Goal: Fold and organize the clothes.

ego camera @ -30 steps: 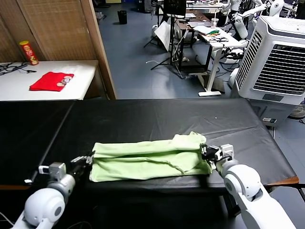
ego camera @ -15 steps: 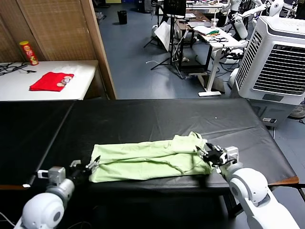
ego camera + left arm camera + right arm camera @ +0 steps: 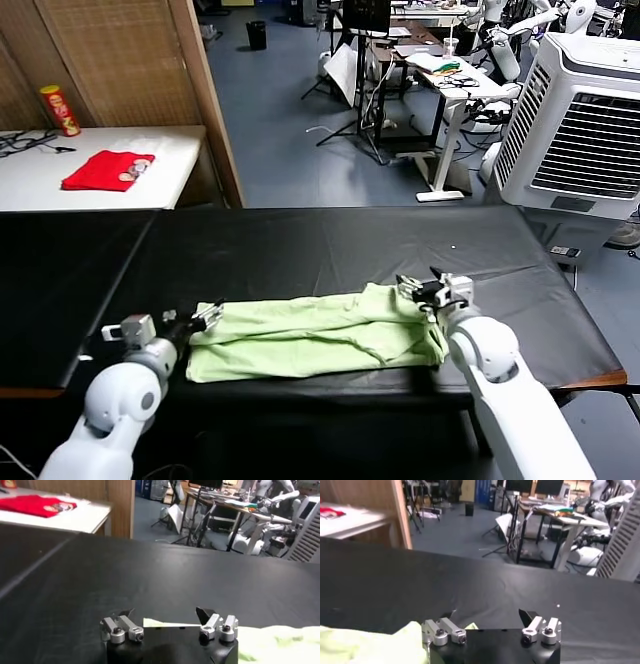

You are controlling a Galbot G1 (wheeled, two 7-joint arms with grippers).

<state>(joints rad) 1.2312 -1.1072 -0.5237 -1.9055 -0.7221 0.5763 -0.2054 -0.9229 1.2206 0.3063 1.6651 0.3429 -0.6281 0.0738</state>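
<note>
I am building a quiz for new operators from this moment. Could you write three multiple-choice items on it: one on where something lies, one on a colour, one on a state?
1. Where does the T-shirt lie?
A. On the black table, near its front edge
B. On the white side table
C. On the floor

2. What colour is the small cloth on the white table?
A. Blue
B. Red
C. Yellow

3. How do the jaws of the left gripper and the right gripper stand?
A. Both shut on the T-shirt
B. Only the left open
C. Both open, holding nothing

Answers: 1 A, the shirt lies as a long folded band on the black top; 2 B, the head view shows it red; 3 C, both wrist views show spread fingers with nothing between them.
</note>
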